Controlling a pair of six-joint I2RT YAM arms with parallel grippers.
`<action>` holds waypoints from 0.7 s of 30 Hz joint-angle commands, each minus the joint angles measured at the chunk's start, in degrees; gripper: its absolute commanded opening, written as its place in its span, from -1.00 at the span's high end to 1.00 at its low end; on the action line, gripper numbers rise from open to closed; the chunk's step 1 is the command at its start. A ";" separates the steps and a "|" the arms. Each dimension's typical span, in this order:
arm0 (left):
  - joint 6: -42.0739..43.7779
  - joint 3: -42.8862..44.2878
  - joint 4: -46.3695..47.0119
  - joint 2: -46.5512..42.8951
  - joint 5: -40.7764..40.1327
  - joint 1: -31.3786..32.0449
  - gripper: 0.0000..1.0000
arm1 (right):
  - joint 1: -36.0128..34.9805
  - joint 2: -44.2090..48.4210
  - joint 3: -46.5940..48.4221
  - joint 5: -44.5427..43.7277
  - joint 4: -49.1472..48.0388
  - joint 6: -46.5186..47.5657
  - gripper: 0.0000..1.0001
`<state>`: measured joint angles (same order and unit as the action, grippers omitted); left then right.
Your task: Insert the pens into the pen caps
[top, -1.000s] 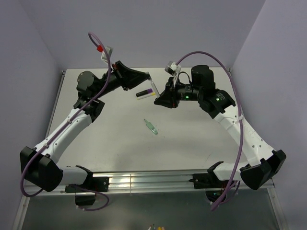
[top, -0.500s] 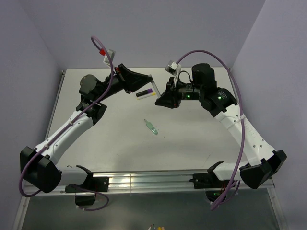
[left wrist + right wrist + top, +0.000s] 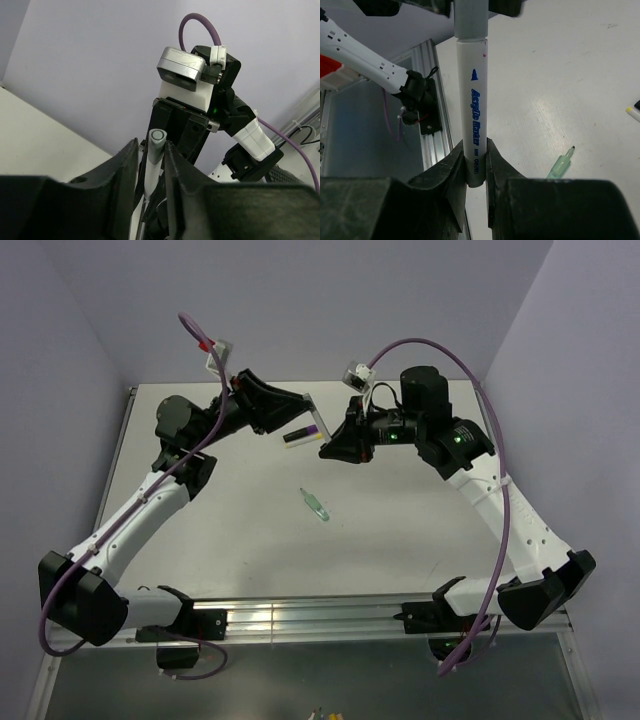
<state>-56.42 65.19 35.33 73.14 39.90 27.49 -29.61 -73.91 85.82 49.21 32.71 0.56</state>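
Note:
My right gripper (image 3: 475, 150) is shut on the grey-white pen (image 3: 474, 115), which stands straight up from the jaws. The pen's far end sits in the grey cap (image 3: 470, 20). My left gripper (image 3: 151, 145) is opening around that grey cap (image 3: 157, 142), with the pen's white barrel (image 3: 150, 175) running down between the fingers. In the top view the left gripper (image 3: 305, 403) and the right gripper (image 3: 328, 448) face each other above the far middle of the table. The black pen with the purple tip (image 3: 300, 435) lies beneath them. The green pen (image 3: 315, 504) lies mid-table and shows in the right wrist view (image 3: 560, 164).
A pale pen end with a yellow tip (image 3: 632, 111) shows at the right edge of the right wrist view. The aluminium rail (image 3: 320, 615) runs along the table's near edge. Purple cables (image 3: 440, 350) loop above both arms.
Both grippers have shifted slightly, the left one back and to the left, with only the right one still holding the pen and cap joined between them. The pens on the table have not moved.

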 commanded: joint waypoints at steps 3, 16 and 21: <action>-1.94 4.50 1.93 1.47 4.75 -1.38 0.05 | 0.51 0.26 2.08 2.99 -6.69 -0.20 1.00; -0.18 12.24 3.08 3.23 6.77 -4.02 -0.19 | 0.69 -0.62 -3.47 11.96 -15.48 -11.01 1.00; 0.96 14.26 0.80 4.37 5.98 -3.93 -0.14 | 0.60 -0.45 -4.61 12.57 -17.24 -12.51 1.00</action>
<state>-57.32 77.03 35.70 76.93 45.23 23.59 -29.21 -74.94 81.43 59.53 20.08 -9.65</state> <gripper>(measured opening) 0.573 0.225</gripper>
